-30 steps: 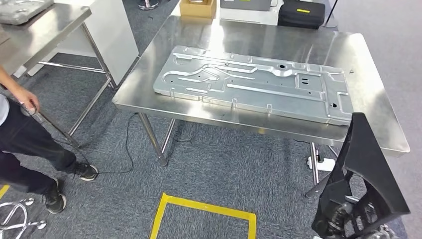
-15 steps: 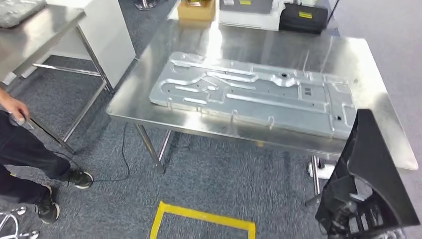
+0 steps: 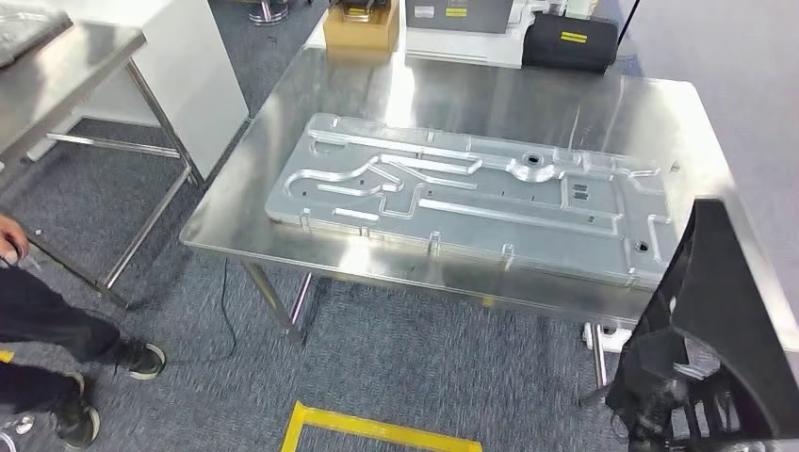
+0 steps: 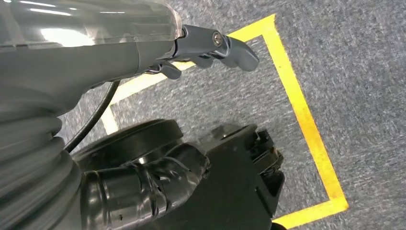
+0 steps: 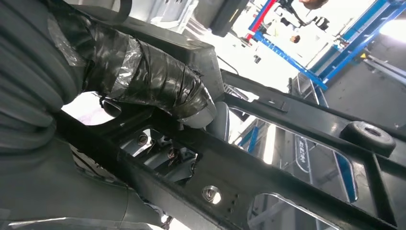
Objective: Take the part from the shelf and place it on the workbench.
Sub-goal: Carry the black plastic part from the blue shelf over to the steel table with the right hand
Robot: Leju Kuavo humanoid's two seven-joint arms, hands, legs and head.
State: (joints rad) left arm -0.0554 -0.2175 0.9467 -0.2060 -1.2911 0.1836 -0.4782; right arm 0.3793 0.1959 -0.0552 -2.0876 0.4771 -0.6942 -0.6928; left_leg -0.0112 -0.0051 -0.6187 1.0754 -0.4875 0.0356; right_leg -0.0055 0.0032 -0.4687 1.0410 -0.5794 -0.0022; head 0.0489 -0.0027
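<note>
Off the counter's (image 3: 283,247) near right corner, my right hand (image 5: 158,86) grips the black ribbed plastic part (image 3: 716,311); my left hand (image 4: 210,45) hangs with fingers loosely spread, holding nothing.

Black part (image 3: 707,320): lower end cut off by frame edge. Right hand (image 5: 158,86): fingers hidden behind part.

We count two steel tables: the workbench (image 3: 603,104) and another (image 3: 57,71) at far left. One stamped metal panel (image 3: 471,193) lies on the workbench. One black part (image 3: 711,311), one cardboard box (image 3: 361,26), one black case (image 3: 570,42), one person (image 3: 38,320).
</note>
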